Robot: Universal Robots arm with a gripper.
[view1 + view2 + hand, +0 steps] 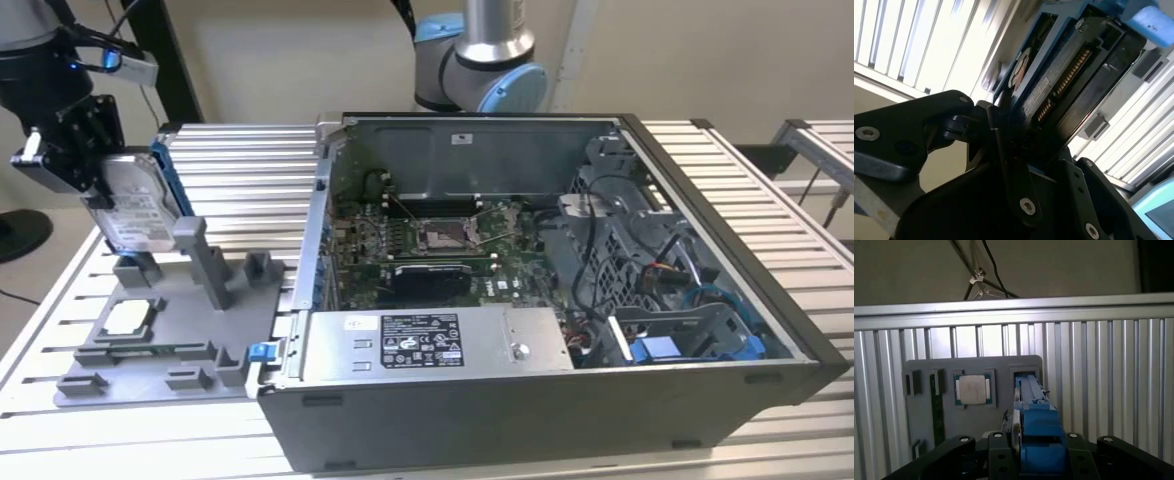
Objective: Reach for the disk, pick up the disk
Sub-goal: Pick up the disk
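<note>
Now disk (140, 212) clamped in hand (96, 172), above grey fixture (150, 335).

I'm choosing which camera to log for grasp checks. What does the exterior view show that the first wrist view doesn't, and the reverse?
Exterior view's extras: the open computer case with its motherboard, and the labelled face of the disk. First wrist view's extras: a stand's legs and a cable over the floor beyond the table. Shared: the gripper shut on the disk, held upright above the grey fixture, the square chip in its pocket, and the slatted table.
</note>
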